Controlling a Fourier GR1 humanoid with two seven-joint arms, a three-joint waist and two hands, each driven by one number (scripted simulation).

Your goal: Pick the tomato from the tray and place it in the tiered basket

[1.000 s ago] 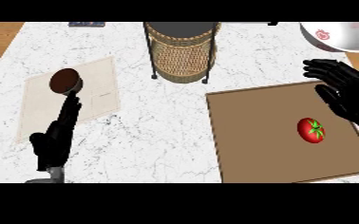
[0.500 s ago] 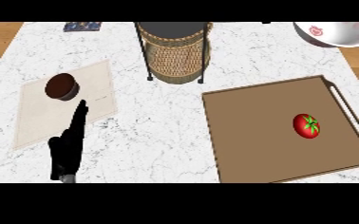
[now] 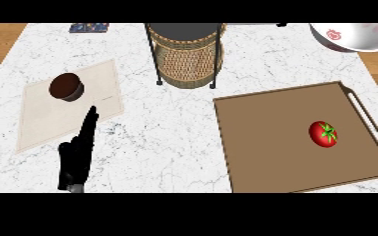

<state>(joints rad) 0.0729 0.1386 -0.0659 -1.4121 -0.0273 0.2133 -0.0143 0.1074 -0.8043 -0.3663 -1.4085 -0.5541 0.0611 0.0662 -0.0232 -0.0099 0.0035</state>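
A red tomato (image 3: 323, 133) with a green stalk lies on the brown tray (image 3: 273, 140) at the right, toward the tray's right side. The tiered wicker basket (image 3: 186, 55) on a black wire frame stands at the back centre, its dark top tier bare. My left hand (image 3: 76, 155) rests at the lower left with straight fingers pointing up toward the mat, holding nothing. My right hand does not show in the head view.
A beige mat (image 3: 44, 115) at the left carries a small dark brown bowl (image 3: 66, 86). A white bowl with a red mark (image 3: 343, 35) sits at the back right corner. A small dark patterned object (image 3: 89, 27) lies at the back left edge.
My right hand, which hovered over the tray's right side a second ago, has left the view. The left hand has sunk lower.
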